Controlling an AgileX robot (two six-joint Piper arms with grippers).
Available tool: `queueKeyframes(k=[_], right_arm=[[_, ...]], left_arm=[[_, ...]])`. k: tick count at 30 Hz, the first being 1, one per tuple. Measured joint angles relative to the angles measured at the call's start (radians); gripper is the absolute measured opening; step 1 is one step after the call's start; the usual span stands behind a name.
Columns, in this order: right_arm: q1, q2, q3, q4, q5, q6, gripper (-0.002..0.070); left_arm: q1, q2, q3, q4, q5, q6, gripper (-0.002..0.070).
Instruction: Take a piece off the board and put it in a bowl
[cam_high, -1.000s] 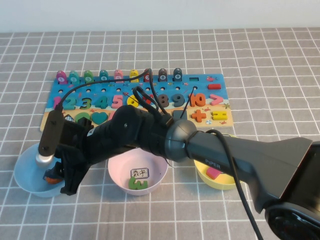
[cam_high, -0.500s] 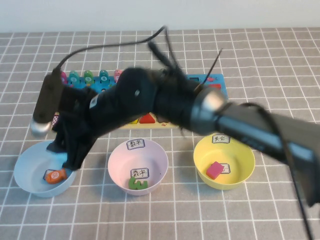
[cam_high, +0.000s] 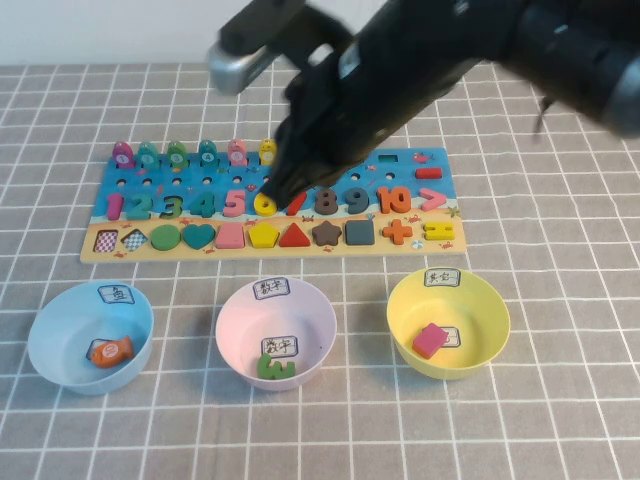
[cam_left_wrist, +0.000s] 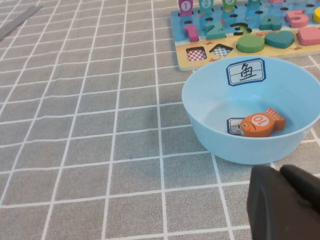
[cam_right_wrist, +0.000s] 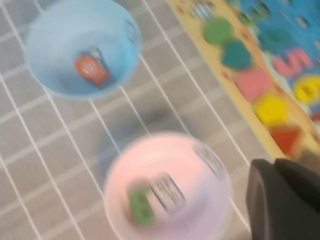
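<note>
The puzzle board (cam_high: 420, 160) lies at the back with coloured numbers, shapes and fish pegs. In front stand a blue bowl (cam_high: 55, 325) holding an orange fish (cam_high: 108, 350), a pink bowl (cam_high: 300, 310) holding a green piece (cam_high: 275, 366), and a yellow bowl (cam_high: 470, 300) holding a pink square (cam_high: 430, 340). My right gripper (cam_high: 282, 187) is raised over the board's middle, blurred, shut and empty; its wrist view (cam_right_wrist: 276, 164) looks down on the pink bowl (cam_right_wrist: 165, 165) and blue bowl (cam_right_wrist: 60, 30). My left gripper (cam_left_wrist: 280, 171) is shut and empty, low beside the blue bowl (cam_left_wrist: 210, 95) with the fish (cam_left_wrist: 261, 123).
The right arm (cam_high: 450, 50) reaches in from the upper right and hides part of the board's back row. Grey checked cloth (cam_high: 560, 400) covers the table. Open cloth lies left of the blue bowl (cam_left_wrist: 75, 125) and in front of the bowls.
My right arm has lifted from the blue bowl and swung up and back to the right over the board. The orange fish stays in the blue bowl.
</note>
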Motion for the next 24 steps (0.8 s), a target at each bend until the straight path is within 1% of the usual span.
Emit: queueKeyframes(k=[8,11,16,19,21,24], right_arm=[[-0.11,-0.148,0.0,-0.2,0.176,0.215,-0.0015],[-0.134,-0.214,0.0,-0.273,0.189,0.278,-0.0015],[-0.139,-0.317,0.009,-0.373,0.198,0.365,-0.0015],[-0.139,-0.401,0.064,-0.419,0.199,0.411,-0.0015],[-0.139,-0.461,0.127,-0.469,0.199,0.466,-0.0015],[-0.14,-0.537,0.224,-0.51,0.204,0.505,-0.0016]], left_arm=[[0.0,0.0,0.0,0.0,0.0,0.0,0.0],[0.0,0.0,0.0,0.0,0.0,0.0,0.0],[0.0,0.0,0.0,0.0,0.0,0.0,0.0],[0.0,0.0,0.0,0.0,0.0,0.0,0.0],[0.0,0.0,0.0,0.0,0.0,0.0,0.0],[0.0,0.0,0.0,0.0,0.0,0.0,0.0]])
